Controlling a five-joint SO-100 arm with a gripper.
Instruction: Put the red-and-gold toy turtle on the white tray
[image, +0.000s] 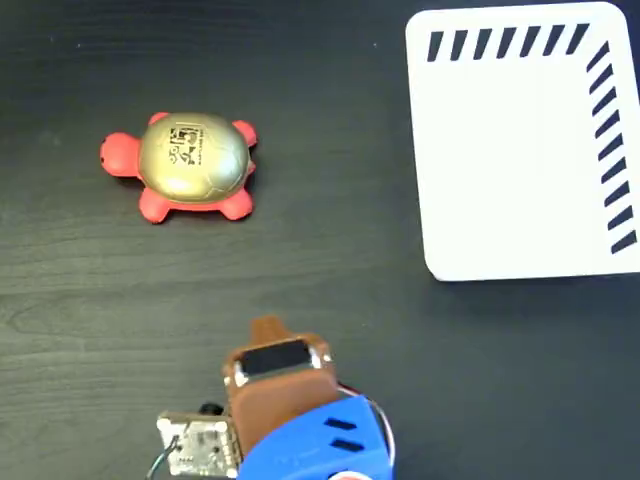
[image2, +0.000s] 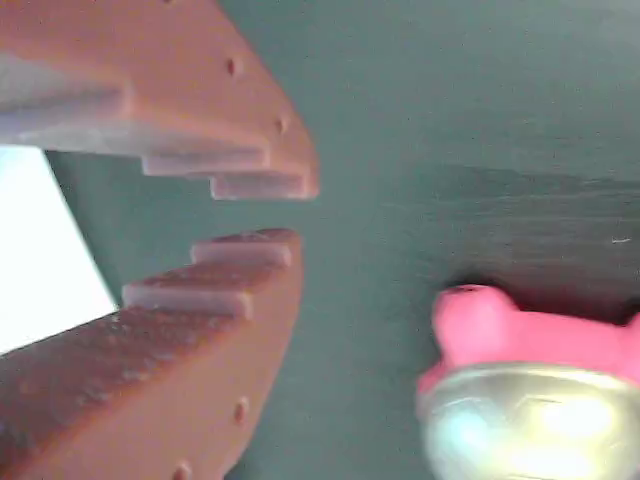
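Observation:
The red-and-gold toy turtle (image: 193, 160) lies at the upper left of the dark table in the fixed view, its head pointing left and its gold shell with the black logo facing up. The white tray (image: 510, 160) with black stripes fills the upper right. My brown gripper (image: 265, 328) hangs at the bottom centre, well below the turtle and touching nothing. In the wrist view the gripper (image2: 300, 212) is shut down to a narrow slit and holds nothing. There the turtle (image2: 530, 400) shows blurred at the lower right, and the tray (image2: 40, 260) is a white patch at the left.
A blue arm section (image: 320, 445) and a small circuit board (image: 200, 445) sit at the bottom edge of the fixed view. Dark wood-grain table (image: 330, 250) spreads between turtle, tray and gripper.

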